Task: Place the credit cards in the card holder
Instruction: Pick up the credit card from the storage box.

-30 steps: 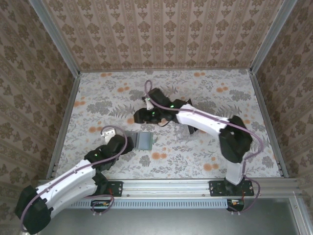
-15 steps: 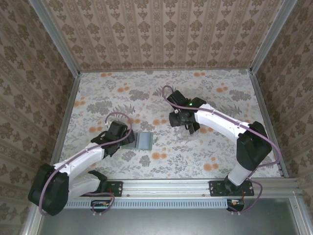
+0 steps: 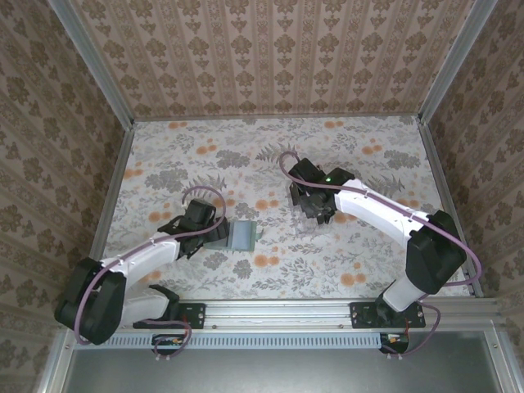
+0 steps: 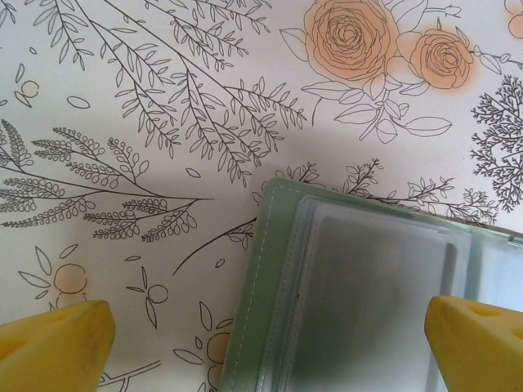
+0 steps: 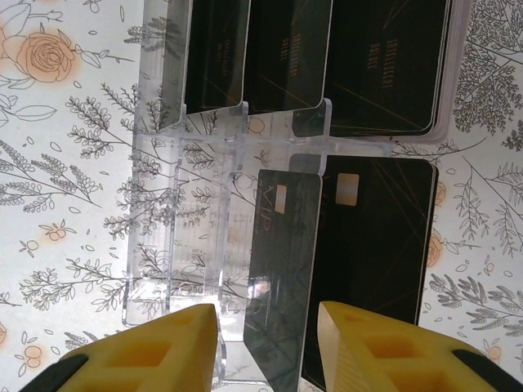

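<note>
The card holder (image 4: 368, 302), a flat grey-green sleeve with clear pockets, lies on the flowered table (image 4: 163, 98). My left gripper (image 4: 265, 343) stands wide open, straddling the holder's left edge without touching it. In the top view that gripper (image 3: 214, 233) sits just left of the card holder (image 3: 244, 235). Several glossy black credit cards (image 5: 384, 65) stand in a clear plastic rack (image 5: 176, 245). My right gripper (image 5: 270, 351) is open with narrowed jaws either side of one upright card (image 5: 282, 278), with gaps showing on both sides. From above, the right gripper (image 3: 313, 214) hovers over the rack.
A second black card (image 5: 376, 245) stands right beside the straddled one, close to the right finger. The rack's clear dividers (image 5: 325, 131) rise around the cards. Patterned walls (image 3: 270, 57) enclose the table on three sides.
My right gripper has swung right, from near the card holder to over the rack, and its jaws have narrowed around a card. The left arm has stretched forward beside the holder.
</note>
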`<move>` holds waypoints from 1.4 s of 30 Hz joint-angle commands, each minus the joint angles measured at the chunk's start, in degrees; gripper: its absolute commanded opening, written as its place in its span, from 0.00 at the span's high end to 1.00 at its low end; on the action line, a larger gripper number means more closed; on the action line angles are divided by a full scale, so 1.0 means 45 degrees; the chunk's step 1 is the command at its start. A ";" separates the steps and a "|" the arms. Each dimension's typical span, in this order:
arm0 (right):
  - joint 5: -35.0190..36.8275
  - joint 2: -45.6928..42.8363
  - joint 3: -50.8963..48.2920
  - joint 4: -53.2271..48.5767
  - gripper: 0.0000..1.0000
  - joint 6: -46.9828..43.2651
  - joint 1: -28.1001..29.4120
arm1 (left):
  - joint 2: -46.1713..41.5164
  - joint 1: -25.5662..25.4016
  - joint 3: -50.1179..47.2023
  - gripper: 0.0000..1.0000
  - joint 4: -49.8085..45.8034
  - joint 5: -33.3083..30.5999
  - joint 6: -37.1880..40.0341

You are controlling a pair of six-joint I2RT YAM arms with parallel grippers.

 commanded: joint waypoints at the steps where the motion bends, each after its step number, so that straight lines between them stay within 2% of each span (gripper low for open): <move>1: 0.0447 0.0060 -0.0075 -0.0412 0.62 -0.0169 -0.0134 | 0.0137 0.0099 0.0240 0.00 0.0198 0.0178 0.0319; 15: -0.0234 0.0612 -0.0212 0.0026 0.65 -0.0179 -0.0417 | 0.0201 0.0099 0.0212 0.00 0.0239 0.0200 0.0304; 33: -0.1038 0.0714 -0.0309 0.0345 0.86 -0.0130 -0.0690 | 0.0317 0.0099 0.0162 0.00 0.0336 0.0220 0.0247; 42: -0.1494 0.0405 0.0174 0.0177 1.00 -0.0354 -0.0750 | 0.0373 0.0099 0.0191 0.00 0.0428 0.0298 0.0320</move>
